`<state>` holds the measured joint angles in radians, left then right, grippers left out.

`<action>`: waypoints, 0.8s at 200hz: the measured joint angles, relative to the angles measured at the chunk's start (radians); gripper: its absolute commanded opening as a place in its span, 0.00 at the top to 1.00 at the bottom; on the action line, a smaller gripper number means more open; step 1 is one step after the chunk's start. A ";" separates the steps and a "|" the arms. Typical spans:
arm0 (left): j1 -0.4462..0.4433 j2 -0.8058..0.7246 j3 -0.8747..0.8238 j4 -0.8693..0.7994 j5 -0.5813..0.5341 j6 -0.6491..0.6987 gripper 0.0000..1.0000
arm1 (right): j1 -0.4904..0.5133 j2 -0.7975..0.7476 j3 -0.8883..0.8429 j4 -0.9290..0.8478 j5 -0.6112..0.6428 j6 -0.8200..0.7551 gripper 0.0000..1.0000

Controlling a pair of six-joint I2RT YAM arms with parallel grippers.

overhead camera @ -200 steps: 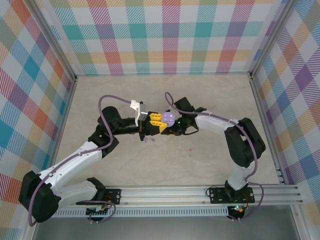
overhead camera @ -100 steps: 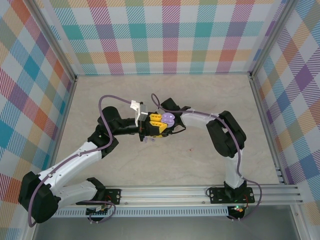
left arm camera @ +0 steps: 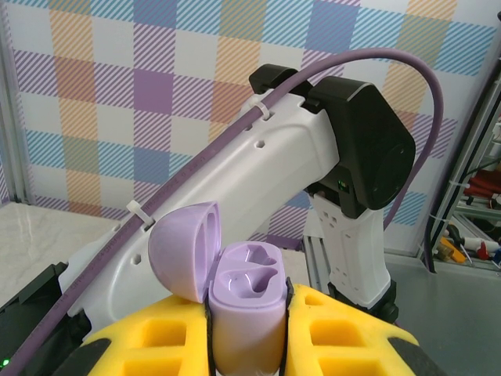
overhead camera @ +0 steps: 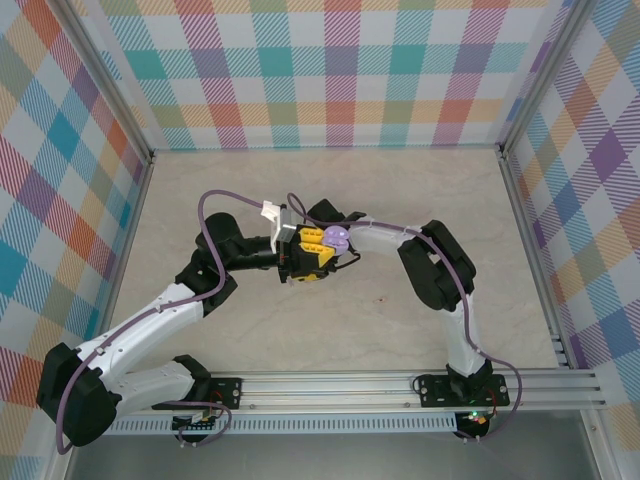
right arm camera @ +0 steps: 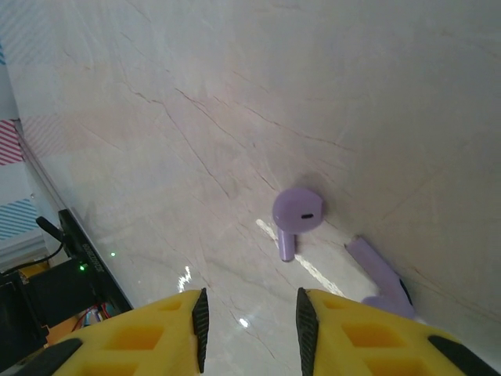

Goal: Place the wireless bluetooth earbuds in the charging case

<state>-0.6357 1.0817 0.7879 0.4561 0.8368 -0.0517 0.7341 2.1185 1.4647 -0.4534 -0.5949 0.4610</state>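
Left gripper [left arm camera: 246,345]: bottom middle of the left wrist view, yellow fingers clamped on the case from both sides.
Case [left arm camera: 244,301]: purple, upright between those fingers, with two hollow wells showing on top.
Lid [left arm camera: 184,247]: hinged open, tipped to the left of the case.
Right gripper [right arm camera: 250,321]: bottom edge of the right wrist view, yellow fingers apart, bare table [right arm camera: 156,117] showing through the gap, nothing held.
Earbuds [right arm camera: 297,213]: both lie on the table. One is right of centre in the right wrist view, round head up-frame and stem pointing down-frame. The second earbud [right arm camera: 381,270] is at lower right, near the first but not touching, partly hidden by the right finger.
Right arm [left arm camera: 344,157]: white and black, behind the case in the left wrist view, a purple cable [left arm camera: 235,133] running along it.
Top view: both grippers meet mid-frame, with the case at the spot where they meet.
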 measured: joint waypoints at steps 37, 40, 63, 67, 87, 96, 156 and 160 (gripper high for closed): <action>0.000 0.002 0.000 -0.013 0.000 0.000 0.82 | 0.000 0.001 0.011 -0.050 0.016 -0.015 0.59; 0.000 0.002 0.000 -0.013 0.000 0.000 0.82 | 0.000 0.001 0.013 -0.051 0.018 -0.017 0.59; 0.000 0.002 0.000 -0.013 0.000 0.000 0.82 | 0.000 0.001 0.023 -0.082 0.045 -0.030 0.59; 0.000 0.002 0.000 -0.013 0.000 0.000 0.82 | 0.000 0.001 0.025 -0.088 0.050 -0.032 0.59; 0.000 0.002 0.000 -0.014 0.000 0.000 0.82 | 0.000 -0.005 0.034 -0.119 0.093 -0.041 0.58; 0.000 0.002 0.000 -0.014 0.000 0.000 0.82 | 0.000 -0.013 0.034 -0.136 0.122 -0.051 0.58; 0.000 0.004 0.000 -0.018 0.000 0.000 0.82 | -0.001 -0.039 0.034 -0.247 0.298 -0.081 0.58; 0.000 0.004 0.000 -0.018 0.000 0.000 0.82 | -0.001 -0.041 0.034 -0.252 0.306 -0.082 0.58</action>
<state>-0.6357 1.0855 0.7879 0.4381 0.8364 -0.0513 0.7330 2.0773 1.4982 -0.7055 -0.2893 0.3790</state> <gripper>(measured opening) 0.197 0.419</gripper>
